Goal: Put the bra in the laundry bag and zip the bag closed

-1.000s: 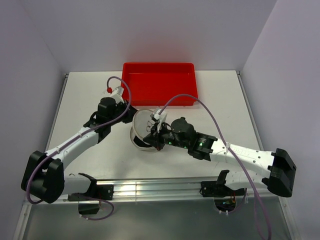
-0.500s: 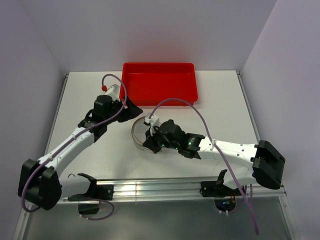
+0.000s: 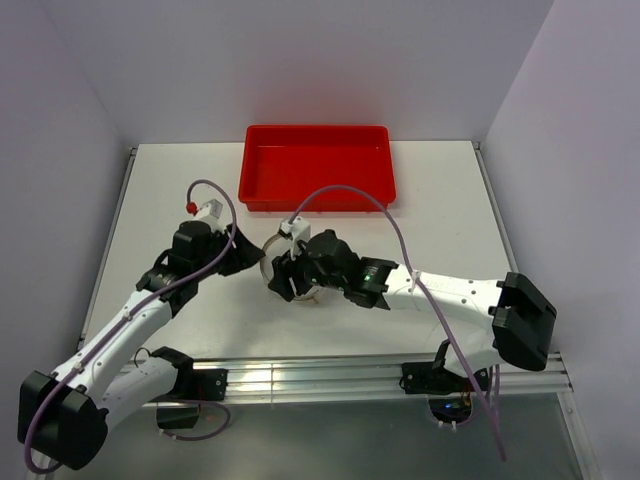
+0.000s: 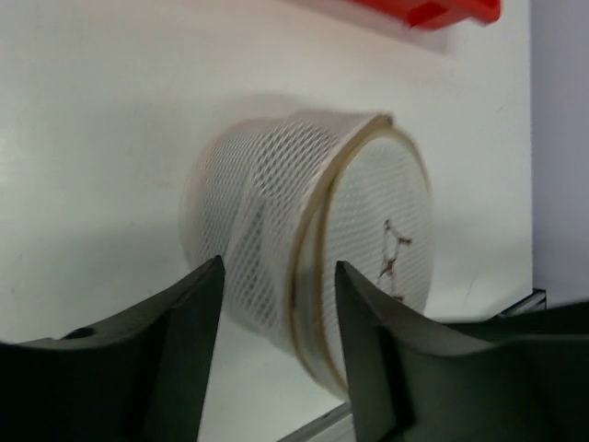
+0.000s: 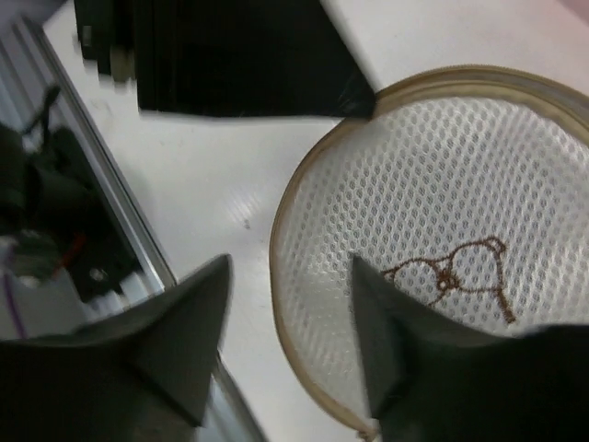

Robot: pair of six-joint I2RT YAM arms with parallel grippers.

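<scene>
At nine o'clock of the white desk (image 3: 170, 200), seen from above: the left end effector (image 3: 246, 256), black and two-fingered, pointing toward three o'clock. Stands well open in its own camera and has hold of nothing. Shows only two dark, smooth fingers (image 4: 175, 359), cropped by the lower edge.

Just past those tips: one laundry bag (image 4: 262, 212), a small drum of white diamond mesh. Stands upright on the desk, flat end turned up. Loses its lower part behind the fingers; no telling whether the tips touch its wall. Carries a tan rim (image 4: 311, 276), doubled; impossible to say whether zipped all the way round. Too hazy through the mesh to read what is inside.

From above, sits near the desk's middle, almost wholly hidden under the right end effector (image 3: 284, 272), with only a sliver of tan curve at nine o'clock of it. Open as well in the right wrist view, gripping nothing, with one blurred finger over bare desk and the other over the round lid (image 5: 442, 184). On that lid, one small dark line drawing (image 5: 451, 276). At eleven o'clock there, a flat black shape (image 5: 230, 55), too cropped to name.

At twelve o'clock of the desk: one red tray (image 3: 318, 165), rectangular, glossy, apart from the bag.
</scene>
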